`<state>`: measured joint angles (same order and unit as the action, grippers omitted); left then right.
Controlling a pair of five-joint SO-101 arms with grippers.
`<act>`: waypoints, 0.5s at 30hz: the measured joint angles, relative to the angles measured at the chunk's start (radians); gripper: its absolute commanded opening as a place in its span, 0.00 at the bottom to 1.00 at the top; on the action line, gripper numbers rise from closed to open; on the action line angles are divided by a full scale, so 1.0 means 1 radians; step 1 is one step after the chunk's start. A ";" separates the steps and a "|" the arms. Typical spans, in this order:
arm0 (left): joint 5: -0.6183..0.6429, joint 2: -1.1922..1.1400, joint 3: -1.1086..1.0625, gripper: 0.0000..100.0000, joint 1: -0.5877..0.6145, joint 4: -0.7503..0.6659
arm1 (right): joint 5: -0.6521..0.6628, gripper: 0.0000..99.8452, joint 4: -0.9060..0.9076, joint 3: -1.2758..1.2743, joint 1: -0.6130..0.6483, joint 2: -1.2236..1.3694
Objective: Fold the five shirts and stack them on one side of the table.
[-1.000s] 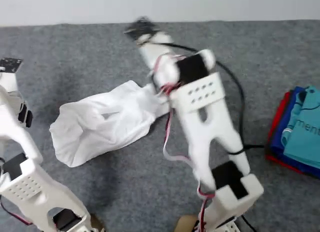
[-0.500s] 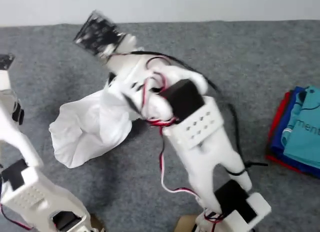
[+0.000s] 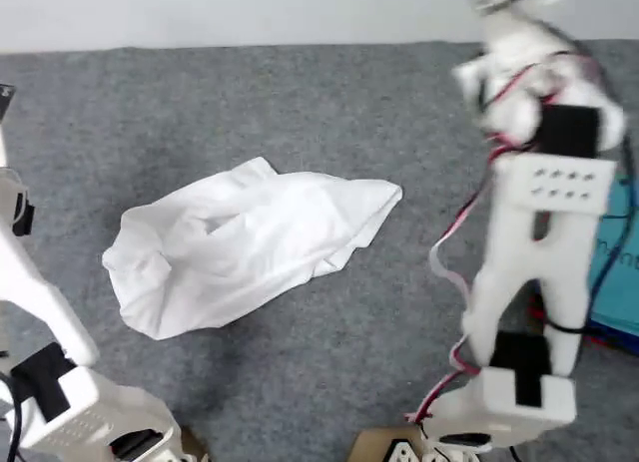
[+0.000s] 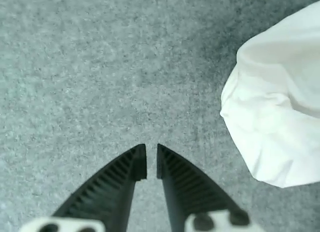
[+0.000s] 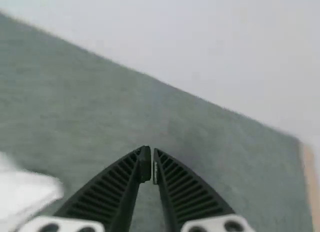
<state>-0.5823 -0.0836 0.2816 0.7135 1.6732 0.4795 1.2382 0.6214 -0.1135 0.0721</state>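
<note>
While 1 white shirt (image 3: 240, 247) lies crumpled, 2 grippers (image 4: 151, 162) (image 5: 151, 164) sit closed.

We record even, diffuse light across the grey table (image 3: 300, 93). The white shirt (image 3: 240, 247) casts a soft, faint shadow along its near edge, and in the left wrist view its folds read pale, close to washed out. The right arm (image 3: 539, 183) is smeared at its far end. The right wrist view is blurred beyond the right gripper (image 5: 151, 158).
</note>
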 measured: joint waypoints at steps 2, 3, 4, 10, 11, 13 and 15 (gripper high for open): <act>0.000 0.000 0.000 0.04 0.000 0.006 | 0.000 0.01 -0.011 0.000 -0.038 0.031; 0.000 0.000 0.000 0.04 0.000 0.006 | 0.000 0.01 -0.006 0.000 -0.040 0.035; 0.000 0.000 0.000 0.04 0.000 0.006 | 0.000 0.01 0.003 0.000 -0.037 0.038; 0.018 0.000 0.000 0.04 0.008 0.012 | -0.031 0.04 0.204 0.000 0.115 0.051; 0.037 0.000 0.000 0.04 0.015 0.015 | -0.032 0.05 0.245 0.000 0.155 0.061; 0.069 0.000 0.000 0.04 0.032 0.018 | -0.037 0.10 0.336 0.000 0.230 0.098; 0.087 0.000 0.000 0.04 0.051 0.018 | -0.054 0.14 0.417 0.000 0.298 0.137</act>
<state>-0.4948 -0.0836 0.2816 0.7641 1.6916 0.4258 1.6556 0.6214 0.1841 0.2087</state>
